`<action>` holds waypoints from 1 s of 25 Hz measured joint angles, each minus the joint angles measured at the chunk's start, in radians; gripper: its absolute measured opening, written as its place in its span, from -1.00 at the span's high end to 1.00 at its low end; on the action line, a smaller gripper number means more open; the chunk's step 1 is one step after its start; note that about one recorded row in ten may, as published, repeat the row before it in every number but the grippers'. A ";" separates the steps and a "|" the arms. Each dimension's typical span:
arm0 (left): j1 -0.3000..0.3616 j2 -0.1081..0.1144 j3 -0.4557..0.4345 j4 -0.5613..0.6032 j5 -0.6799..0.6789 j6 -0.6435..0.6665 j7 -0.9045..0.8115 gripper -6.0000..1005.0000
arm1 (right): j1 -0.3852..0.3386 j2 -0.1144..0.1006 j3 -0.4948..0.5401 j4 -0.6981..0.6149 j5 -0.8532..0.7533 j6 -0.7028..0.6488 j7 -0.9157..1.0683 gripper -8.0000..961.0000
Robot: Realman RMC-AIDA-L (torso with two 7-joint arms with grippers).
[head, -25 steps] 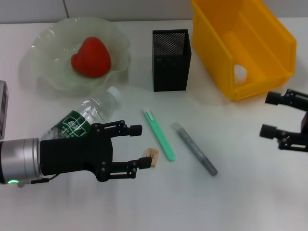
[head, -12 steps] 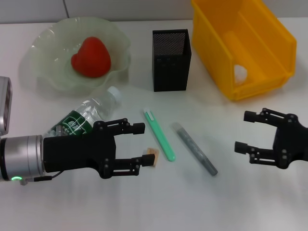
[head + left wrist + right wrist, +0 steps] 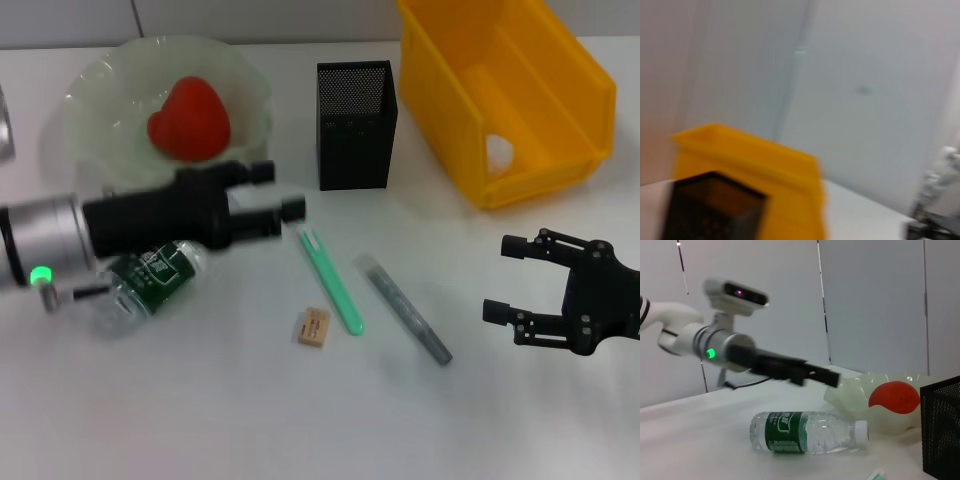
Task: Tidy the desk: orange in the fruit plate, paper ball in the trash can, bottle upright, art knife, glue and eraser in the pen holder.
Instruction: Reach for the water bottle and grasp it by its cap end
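Bottle-righting step: the left gripper point(image 3: 285, 205), open, hangs over the bottle point(image 3: 150, 280) lying flat at middle left of the bench point(image 3: 330, 420), the right gripper point(image 3: 520, 280) spread empty at lower right; next probably a grasp near the cap.

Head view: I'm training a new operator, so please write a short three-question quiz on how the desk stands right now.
1. True or false: the clear plastic bottle with a green label, partly under the left arm whose left tool hangs near the fruit plate, stands upright.
2. Which lies nearest the small tan eraser? A) black mesh pen holder B) slim green art knife C) pale green fruit plate
3. Fill in: the right tool, hovering in front of the yellow plastic bin, has its jaws ___.
Key: 1 false, it lies on its side; 2 B; 3 open.
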 joint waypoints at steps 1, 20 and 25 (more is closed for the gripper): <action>-0.019 0.001 -0.007 0.033 0.000 -0.075 -0.102 -0.55 | -0.001 0.000 -0.002 0.000 -0.005 0.002 -0.001 -0.70; -0.076 0.004 0.150 0.724 0.530 0.016 -0.917 -0.53 | -0.005 0.000 0.005 -0.007 -0.017 0.014 -0.014 -0.70; -0.112 0.001 0.173 0.756 0.655 0.047 -0.994 -0.53 | -0.005 0.000 0.005 -0.007 -0.017 0.014 -0.014 -0.70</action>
